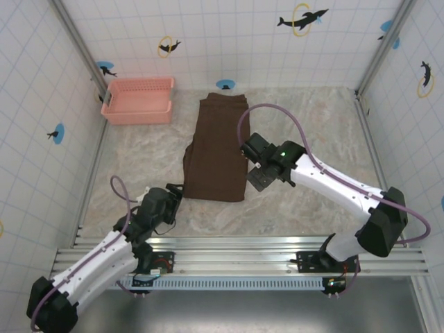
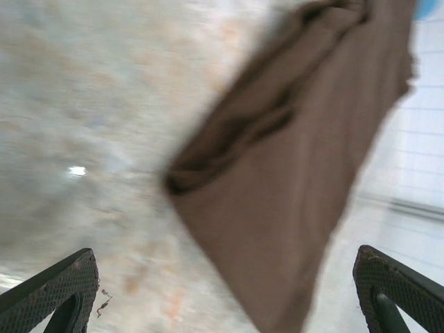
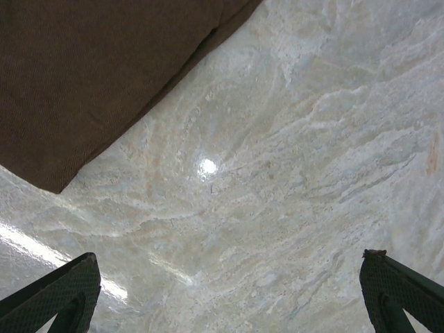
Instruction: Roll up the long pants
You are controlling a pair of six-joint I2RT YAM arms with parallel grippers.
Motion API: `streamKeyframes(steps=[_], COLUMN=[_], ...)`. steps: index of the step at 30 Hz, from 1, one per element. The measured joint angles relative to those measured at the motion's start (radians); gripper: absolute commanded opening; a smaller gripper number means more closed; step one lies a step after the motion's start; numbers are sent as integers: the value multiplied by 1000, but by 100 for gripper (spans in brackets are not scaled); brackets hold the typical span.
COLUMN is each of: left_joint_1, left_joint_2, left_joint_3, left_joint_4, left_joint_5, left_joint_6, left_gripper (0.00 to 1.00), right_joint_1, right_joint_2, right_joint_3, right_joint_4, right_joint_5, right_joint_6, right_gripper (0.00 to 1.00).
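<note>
Approach step, rolling not started, I'd say. Long pants (image 1: 218, 149) lie flat mid-table, waist end toward the arms. Left gripper (image 1: 172, 193) has jaws wide apart near the waist's left corner. Right gripper (image 1: 258, 182) is also spread, beside the right corner. Next: the left one pinches the waist corner.

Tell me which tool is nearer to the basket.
Left. The left tool is below the basket in the top view; the right tool lies beyond the pants.
</note>
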Motion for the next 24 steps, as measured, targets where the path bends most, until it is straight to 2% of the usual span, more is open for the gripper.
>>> streamKeyframes(steps=[3,7,12,18,24], left_joint_1=[-35,-71,-122,-148,-150], left_joint_2=[115,222,346,415,444], left_joint_3=[2,16,13,-5,-60], left_joint_4=[15,114,277,396,538], left_joint_5=[-23,-54,-105,-166,-241], left_joint_6=[-37,-93,-169,-235,-274], left_gripper=[95,94,84,78,81], right_joint_1=[0,0,1,5,5], right_joint_2=[-6,-27,-48,-52,-82], right_joint_3=[-14,-22,-40,-68,-92], right_joint_4=[1,2,2,1,1], right_joint_5=[-1,-2,-1,-2,-5], right_joint_6=[14,32,45,55,60], right_gripper=[99,99,99,99,99])
